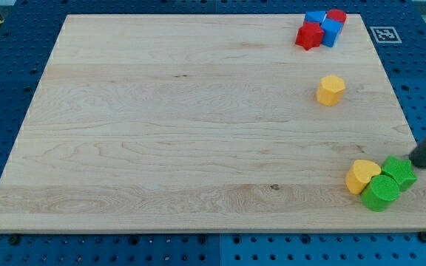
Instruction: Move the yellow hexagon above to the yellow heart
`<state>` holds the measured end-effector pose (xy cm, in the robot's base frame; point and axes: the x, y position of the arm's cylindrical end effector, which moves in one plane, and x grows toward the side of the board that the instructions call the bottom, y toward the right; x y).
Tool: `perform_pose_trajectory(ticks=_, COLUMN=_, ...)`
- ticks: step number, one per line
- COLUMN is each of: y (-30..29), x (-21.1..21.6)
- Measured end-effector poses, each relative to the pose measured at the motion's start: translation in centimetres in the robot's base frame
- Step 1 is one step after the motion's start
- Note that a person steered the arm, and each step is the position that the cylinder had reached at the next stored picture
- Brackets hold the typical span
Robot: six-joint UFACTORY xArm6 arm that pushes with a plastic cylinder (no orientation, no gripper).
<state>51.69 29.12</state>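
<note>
In the camera view, a wooden board is lying on a blue perforated table, and every block is sitting directly on the board's surface; no container is holding anything. Taking the yellow heart as the landmark, it is resting near the board's lower right corner. A green round block is touching it on the view's right and slightly below, and a green star-like block is sitting just beyond that, also to the heart's right. The yellow hexagon is standing well apart from the heart, toward the view's top and a little to the left. Far above the heart, at the board's top right corner, a red star-like block, a blue block, another blue block and a red round block are clustering together. My tip is coming in from the view's right, just beside the green star-like block, right of the heart. The rod carries no jaws.
</note>
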Motion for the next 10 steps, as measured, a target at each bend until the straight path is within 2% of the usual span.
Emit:
perform_pose_trajectory(ticks=1, y=0.1, x=-6.6)
perform_pose_trajectory(ticks=3, y=-8.4, x=-16.4)
perform_pose_trajectory(ticks=4, y=-10.1, x=-16.8)
perform_pose_trajectory(ticks=6, y=-9.6, x=-11.9)
perform_pose_trajectory(ticks=9, y=-13.6, x=-11.3)
perform_pose_trajectory(ticks=10, y=-11.4, x=-9.0)
